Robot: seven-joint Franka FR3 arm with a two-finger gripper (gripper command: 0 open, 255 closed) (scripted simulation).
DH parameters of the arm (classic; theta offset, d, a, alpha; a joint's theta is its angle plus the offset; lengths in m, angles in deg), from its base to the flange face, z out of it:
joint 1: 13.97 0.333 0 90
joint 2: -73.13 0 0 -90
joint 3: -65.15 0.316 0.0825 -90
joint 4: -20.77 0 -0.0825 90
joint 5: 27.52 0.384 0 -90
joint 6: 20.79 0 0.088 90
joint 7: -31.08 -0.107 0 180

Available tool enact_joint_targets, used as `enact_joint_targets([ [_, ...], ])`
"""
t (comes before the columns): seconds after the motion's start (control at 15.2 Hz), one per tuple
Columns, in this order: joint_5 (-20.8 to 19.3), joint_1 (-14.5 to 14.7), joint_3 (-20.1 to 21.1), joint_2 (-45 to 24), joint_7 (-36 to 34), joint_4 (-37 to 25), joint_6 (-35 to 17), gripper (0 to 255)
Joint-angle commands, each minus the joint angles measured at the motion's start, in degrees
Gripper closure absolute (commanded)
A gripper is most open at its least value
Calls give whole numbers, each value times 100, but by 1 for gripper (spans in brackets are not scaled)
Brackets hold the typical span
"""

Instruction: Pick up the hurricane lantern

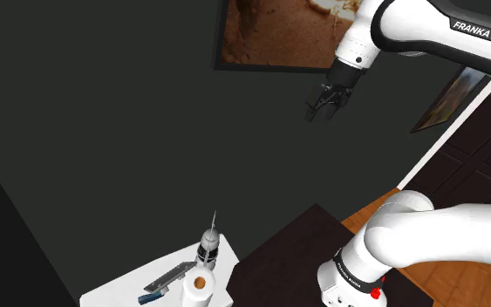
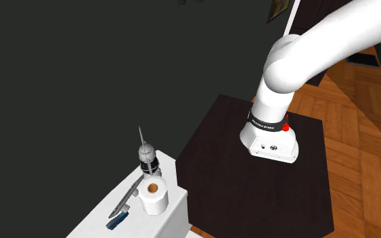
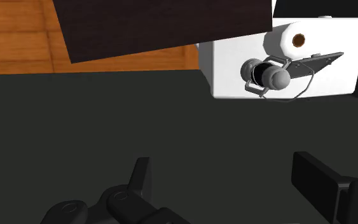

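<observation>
Partly cut off, the fingers (image 3: 316, 183) stand apart well clear of the lantern (image 3: 268, 76).

White table (image 3: 225, 63): lantern (image 2: 146, 159), paper roll (image 2: 153, 196), blue-handled tool (image 2: 122, 210)

Shoulder cam is set beside & slightly behind the stand (image 1: 296, 249), high up, and is aimed down toward the dark wall (image 1: 104, 105). The arm's base (image 1: 357, 266) is caught at lower right, and the white table (image 1: 126, 292) at the btm edge. Second exterior cam is placed on approx. the same side, a little nearer the stand, and is tilted down more steeply; the table is seen lower left. Wrist cam is pointed straight down from well above, so the table is viewed top-on. Shared by all 3: table w/ lantern (image 1: 207, 249) & paper roll (image 1: 199, 288), plus part of the stand.
</observation>
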Motion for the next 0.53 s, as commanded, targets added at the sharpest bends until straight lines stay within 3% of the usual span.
enact_joint_targets([
  [0.0,0,0,0,0,0,0,0,0],
  [0.46,588,122,674,644,-940,1447,-1111,0],
])
